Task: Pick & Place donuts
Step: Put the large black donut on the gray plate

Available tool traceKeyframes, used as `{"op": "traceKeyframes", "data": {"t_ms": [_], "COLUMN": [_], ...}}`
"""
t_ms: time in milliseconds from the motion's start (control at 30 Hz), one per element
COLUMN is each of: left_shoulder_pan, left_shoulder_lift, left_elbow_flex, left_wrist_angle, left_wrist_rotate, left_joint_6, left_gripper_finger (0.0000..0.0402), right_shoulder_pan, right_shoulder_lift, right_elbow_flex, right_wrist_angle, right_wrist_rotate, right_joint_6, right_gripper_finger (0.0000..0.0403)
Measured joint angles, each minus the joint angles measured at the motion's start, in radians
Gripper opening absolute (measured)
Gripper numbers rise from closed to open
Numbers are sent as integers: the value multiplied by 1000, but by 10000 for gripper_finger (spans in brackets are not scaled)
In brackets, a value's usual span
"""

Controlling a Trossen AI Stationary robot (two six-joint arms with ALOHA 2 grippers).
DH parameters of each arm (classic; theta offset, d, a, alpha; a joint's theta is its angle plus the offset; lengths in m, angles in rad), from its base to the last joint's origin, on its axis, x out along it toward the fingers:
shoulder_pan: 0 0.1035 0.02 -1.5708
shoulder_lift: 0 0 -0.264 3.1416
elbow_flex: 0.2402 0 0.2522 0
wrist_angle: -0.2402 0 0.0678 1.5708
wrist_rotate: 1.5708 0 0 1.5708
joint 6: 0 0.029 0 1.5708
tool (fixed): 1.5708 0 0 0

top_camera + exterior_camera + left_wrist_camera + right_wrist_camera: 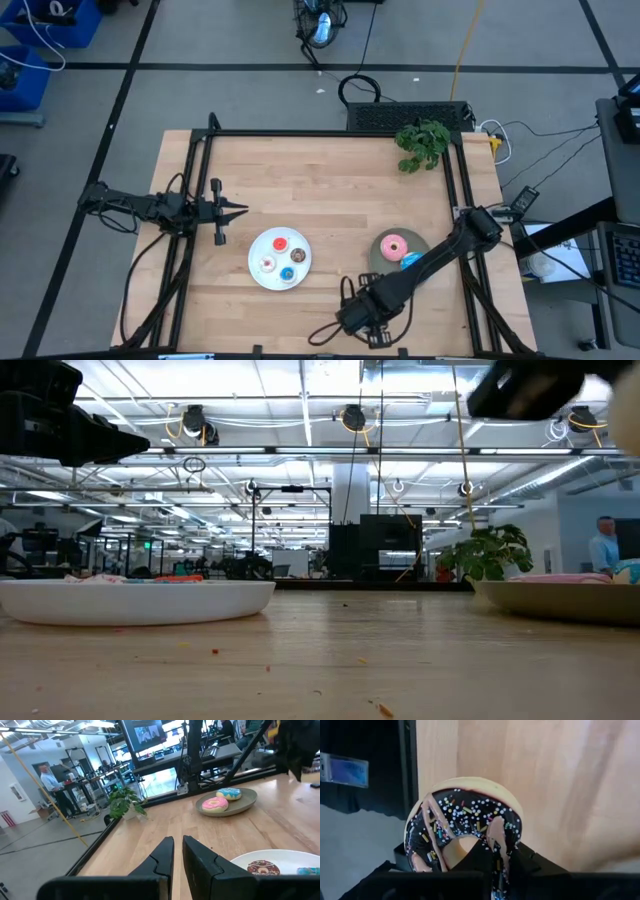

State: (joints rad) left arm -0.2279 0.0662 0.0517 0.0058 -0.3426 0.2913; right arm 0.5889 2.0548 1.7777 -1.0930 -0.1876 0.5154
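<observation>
The white plate (256, 247) holds the tiny red (279, 243), pink-white (267, 264), brown (298, 255) and blue donuts (288, 274). The grey plate (378, 258) carries the pink-iced donut (393, 246) and the blue-iced donut (411, 260), which my right arm partly covers. My right gripper (362, 318) is by the table's near edge, shut on the chocolate sprinkled donut (465, 827). My left gripper (240, 210) waits slightly open, left of the white plate and above the table. My right gripper (497, 852) grips the chocolate donut's ring on the side nearest the wrist (496, 837). One finger (470, 855) sits in the hole and the other (525, 862) outside the ring. The iced face is turned toward the wrist camera, over the table's near edge.
A small green plant (423, 143) stands at the far right corner. Black frame rails (200, 180) run along the table's edges. Bare wood lies between the plates and the far edge. A person (50, 779) stands in the room beyond the table.
</observation>
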Motion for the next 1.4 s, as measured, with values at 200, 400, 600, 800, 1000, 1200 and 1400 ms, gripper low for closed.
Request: {"op": "traceKeyframes", "data": {"t_ms": [200, 400, 600, 800, 1000, 1200, 1400], "left_shoulder_pan": [0, 0, 0, 0, 0, 0, 0], "left_shoulder_lift": [0, 0, 0, 0, 0, 0, 0], "left_elbow_flex": [0, 0, 0, 0, 0, 0, 0], "left_wrist_angle": [5, 0, -3, -3, -3, -3, -5], "left_wrist_rotate": [0, 0, 0, 0, 0, 1, 0], "left_joint_6": [-7, -7, -7, -7, -7, -7, -7], "left_gripper_finger": [47, 47, 47, 47, 47, 47, 47], "right_shoulder_pan": [2, -14, -47, -73, -88, -145, -218], "right_shoulder_lift": [-1, -49, -163, -233, -247, -287, -360], "right_elbow_flex": [194, 315, 316, 316, 309, 288, 202], "right_wrist_angle": [-170, -270, -274, -377, -478, -480, -478], "right_wrist_rotate": [31, 86, 191, 240, 238, 275, 290], "right_joint_6": [-2, -4, 48, 178, 216, 186, 235], "right_gripper_finger": [15, 14, 14, 15, 16, 17, 17]}}
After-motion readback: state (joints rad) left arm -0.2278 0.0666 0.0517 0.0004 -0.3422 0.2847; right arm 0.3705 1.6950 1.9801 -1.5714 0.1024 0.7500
